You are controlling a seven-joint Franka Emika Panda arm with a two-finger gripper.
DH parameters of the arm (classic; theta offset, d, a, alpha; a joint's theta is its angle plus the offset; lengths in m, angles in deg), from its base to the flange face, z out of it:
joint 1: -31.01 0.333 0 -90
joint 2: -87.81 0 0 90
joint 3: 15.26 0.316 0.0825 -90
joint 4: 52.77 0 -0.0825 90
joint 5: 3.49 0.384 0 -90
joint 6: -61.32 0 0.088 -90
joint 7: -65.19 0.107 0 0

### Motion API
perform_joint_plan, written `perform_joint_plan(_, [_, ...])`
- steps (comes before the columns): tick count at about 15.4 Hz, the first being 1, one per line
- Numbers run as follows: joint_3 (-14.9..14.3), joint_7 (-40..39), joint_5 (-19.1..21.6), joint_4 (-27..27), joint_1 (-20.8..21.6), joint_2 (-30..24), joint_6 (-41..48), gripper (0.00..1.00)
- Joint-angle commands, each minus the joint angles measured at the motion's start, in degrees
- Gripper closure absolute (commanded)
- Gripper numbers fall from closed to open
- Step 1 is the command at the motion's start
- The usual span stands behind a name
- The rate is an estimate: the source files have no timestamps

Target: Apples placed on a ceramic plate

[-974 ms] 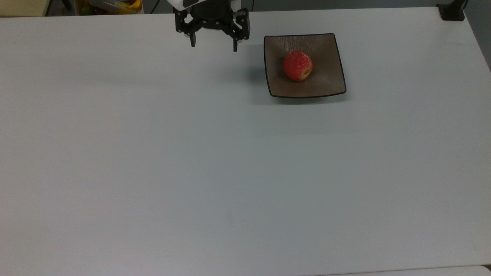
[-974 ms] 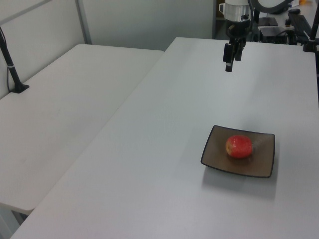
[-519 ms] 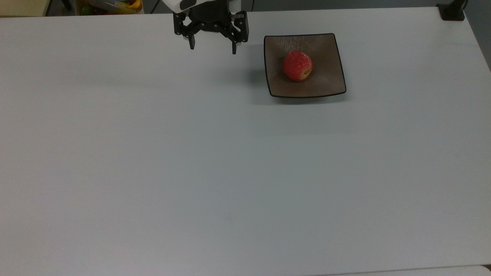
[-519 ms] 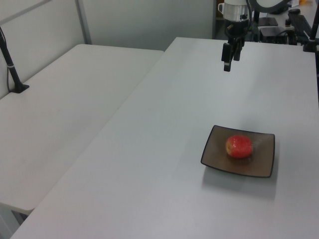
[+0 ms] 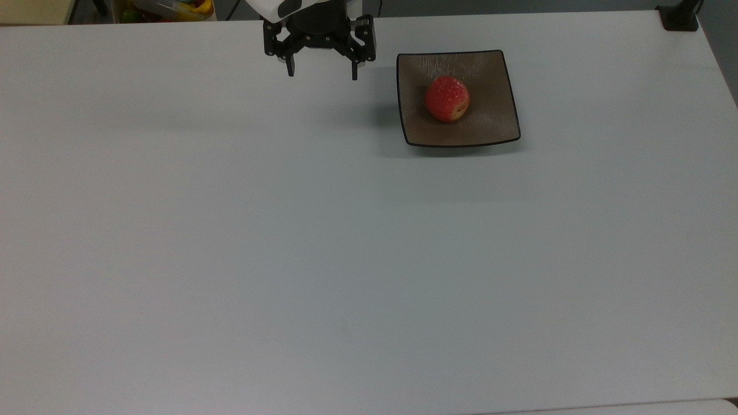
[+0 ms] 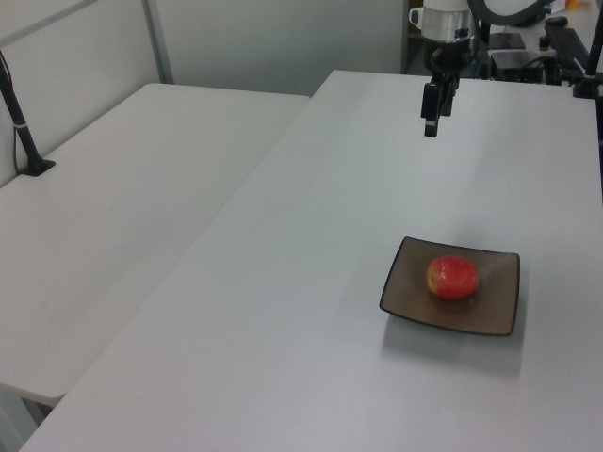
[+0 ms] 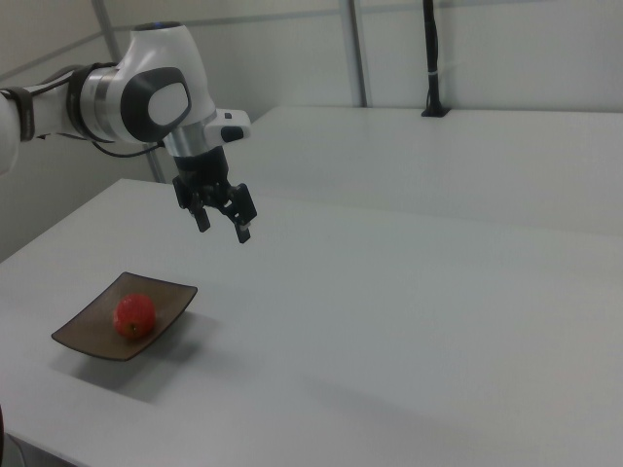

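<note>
- The gripper (image 5: 322,74) hangs above the table (image 5: 288,242), its 2 jaws spread wide with nothing between them.
- 1 apple (image 5: 447,99) lies near the middle of the plate (image 5: 496,124), well apart from the jaws, on the top view's right of them.
- In the right view the plate (image 7: 83,336) sits below the jaws, toward the right view's left.

Small round red apple (image 5: 447,99) is sitting near the middle of a square brown-grey ceramic plate (image 5: 494,121) on the white table (image 5: 323,248). Black two-finger gripper (image 5: 322,74) is hanging to the top view's left of the plate, fingers spread, holding nothing.
</note>
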Motion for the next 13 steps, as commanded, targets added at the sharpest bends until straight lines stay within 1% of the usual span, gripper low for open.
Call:
perform_joint_plan(1, [0.49, -1.43, 0.59, -0.63, -0.95, 0.8, 0.0, 0.0])
perform_joint_plan(4, [0.23, -1.52, 0.67, -0.98, -1.12, 0.98, 1.4, 0.0])
perform_joint_plan(8, [0.05, -1.52, 0.5, -1.07, -1.21, 0.98, 1.14, 0.0])
perform_joint_plan(10, [0.14, -1.61, 0.41, -2.03, -2.09, 1.16, 1.4, 0.0])
perform_joint_plan(13, [0.05, -1.52, 0.23, -2.21, -2.35, 2.74, 0.97, 0.0])
